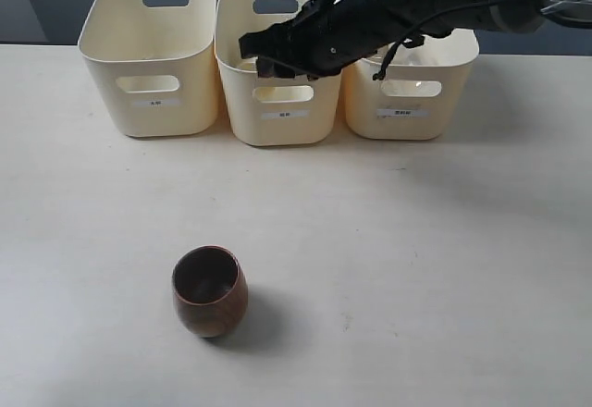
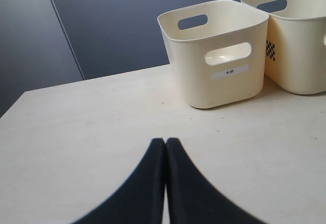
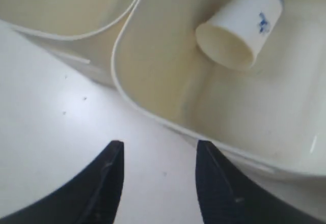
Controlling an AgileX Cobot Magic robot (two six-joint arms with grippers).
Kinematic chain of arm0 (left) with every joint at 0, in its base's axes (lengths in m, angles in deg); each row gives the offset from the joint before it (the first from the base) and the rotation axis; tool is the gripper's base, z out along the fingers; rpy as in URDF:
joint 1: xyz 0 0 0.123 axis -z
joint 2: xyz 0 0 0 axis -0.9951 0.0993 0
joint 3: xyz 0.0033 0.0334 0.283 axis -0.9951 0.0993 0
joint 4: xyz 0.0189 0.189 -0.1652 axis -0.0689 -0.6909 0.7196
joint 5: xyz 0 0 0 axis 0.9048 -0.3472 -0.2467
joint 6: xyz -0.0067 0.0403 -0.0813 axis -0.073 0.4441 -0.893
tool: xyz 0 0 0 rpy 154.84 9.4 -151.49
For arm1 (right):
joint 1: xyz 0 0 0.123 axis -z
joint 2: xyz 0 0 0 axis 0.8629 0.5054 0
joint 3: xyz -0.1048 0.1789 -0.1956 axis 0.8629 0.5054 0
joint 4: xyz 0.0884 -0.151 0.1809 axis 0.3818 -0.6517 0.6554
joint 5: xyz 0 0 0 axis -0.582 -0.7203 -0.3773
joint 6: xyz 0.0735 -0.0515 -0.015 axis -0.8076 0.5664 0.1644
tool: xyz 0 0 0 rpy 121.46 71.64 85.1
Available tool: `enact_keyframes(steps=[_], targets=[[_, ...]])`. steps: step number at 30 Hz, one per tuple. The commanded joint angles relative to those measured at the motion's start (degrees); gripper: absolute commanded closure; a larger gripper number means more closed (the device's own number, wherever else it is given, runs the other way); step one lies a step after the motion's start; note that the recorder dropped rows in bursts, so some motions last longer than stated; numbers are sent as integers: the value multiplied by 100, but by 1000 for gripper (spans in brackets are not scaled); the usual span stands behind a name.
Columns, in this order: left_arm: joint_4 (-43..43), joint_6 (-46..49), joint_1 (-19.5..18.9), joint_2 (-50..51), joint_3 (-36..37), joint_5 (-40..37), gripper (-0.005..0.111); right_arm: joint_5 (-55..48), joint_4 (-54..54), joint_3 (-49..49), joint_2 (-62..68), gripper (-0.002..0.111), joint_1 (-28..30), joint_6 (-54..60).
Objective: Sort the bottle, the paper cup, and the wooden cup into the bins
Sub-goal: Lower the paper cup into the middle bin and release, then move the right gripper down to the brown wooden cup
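Note:
The wooden cup point(image 1: 210, 291) stands upright on the table's near left, far from both grippers. The paper cup point(image 3: 239, 28) lies on its side inside a cream bin point(image 3: 153, 81), which looks like the middle bin point(image 1: 277, 120). My right gripper point(image 3: 159, 150) is open and empty by that bin's rim, and in the exterior view the right gripper point(image 1: 266, 63) hovers over the middle bin. My left gripper point(image 2: 165, 141) is shut on nothing, low over the table short of the left bin point(image 2: 214, 56). The bottle is out of view.
Three bins stand in a row at the back: left bin point(image 1: 148, 65), middle, right bin point(image 1: 416, 102). The right arm point(image 1: 444, 0) stretches over the right bin. A dark wall point(image 2: 102, 25) rises behind the table's far edge.

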Motion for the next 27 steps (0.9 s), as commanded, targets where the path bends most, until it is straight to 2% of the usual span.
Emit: enact_keyframes(steps=[1, 6, 12, 20, 27], targets=[[27, -11, 18, -28, 7, 5, 107, -968, -36, -33, -195, 65, 0, 38], [27, -11, 18, -28, 7, 5, 107, -1955, 277, -33, -206, 65, 0, 27], [27, -11, 18, -28, 7, 5, 107, -2686, 400, -33, -206, 65, -39, 27], [27, -11, 18, -28, 7, 5, 107, -2909, 330, -22, -206, 65, -490, 27], [27, -11, 18, -28, 7, 5, 107, -2898, -279, -22, -156, 65, -977, -370]])
